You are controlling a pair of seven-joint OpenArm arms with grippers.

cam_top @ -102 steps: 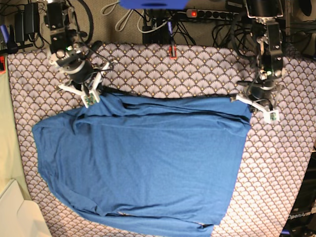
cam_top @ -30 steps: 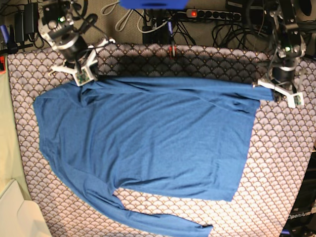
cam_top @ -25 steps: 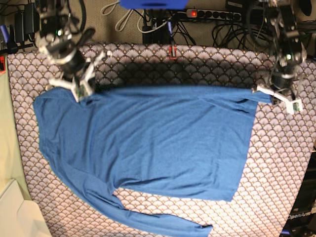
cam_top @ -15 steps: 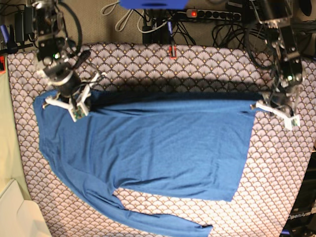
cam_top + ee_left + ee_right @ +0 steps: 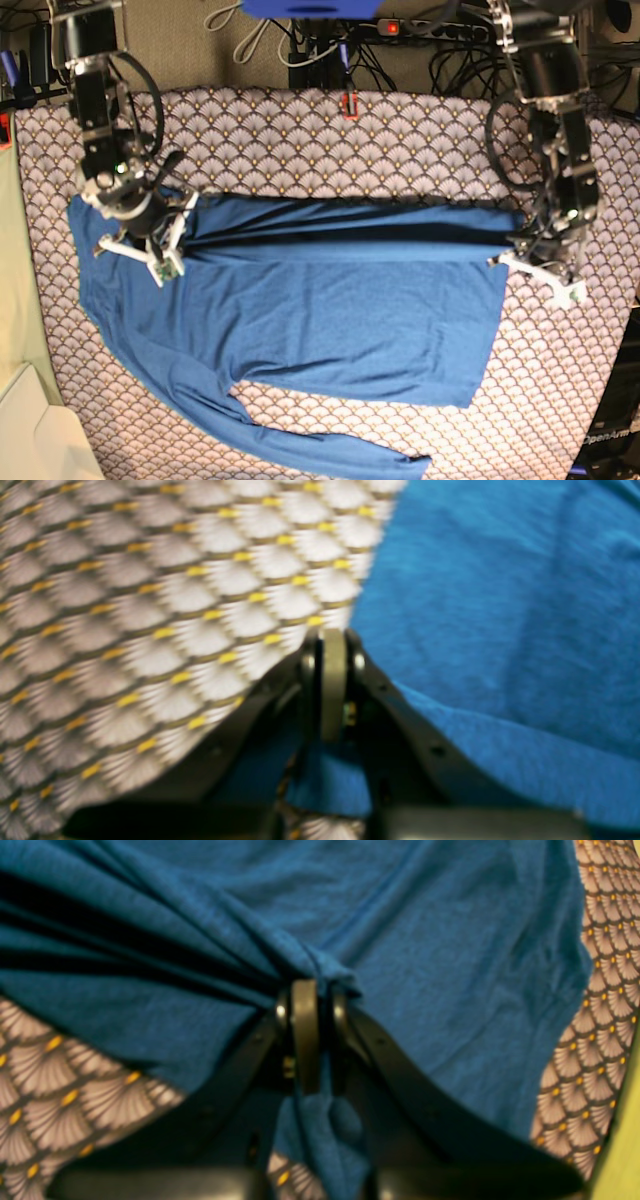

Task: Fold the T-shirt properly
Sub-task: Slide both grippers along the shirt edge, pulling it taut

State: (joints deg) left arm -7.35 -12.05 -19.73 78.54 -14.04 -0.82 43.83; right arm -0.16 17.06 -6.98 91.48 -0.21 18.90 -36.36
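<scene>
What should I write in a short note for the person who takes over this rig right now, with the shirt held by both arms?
Left gripper: jaws shut on the T-shirt, at its edge on the base view's right.
Right gripper: jaws shut on a bunched part of the T-shirt, on the base view's left.
The T-shirt lies spread on the tablecloth; its far edge is lifted and stretched between the two grippers. One long sleeve lies flat at the near edge.
Done: both far corners gripped, fold begun.
Left: lay the held edge over the body, release, tuck in the sleeve, finish the folds.

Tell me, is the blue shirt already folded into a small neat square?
No, the shirt is spread wide across the tablecloth, with one sleeve stretched out.
</scene>
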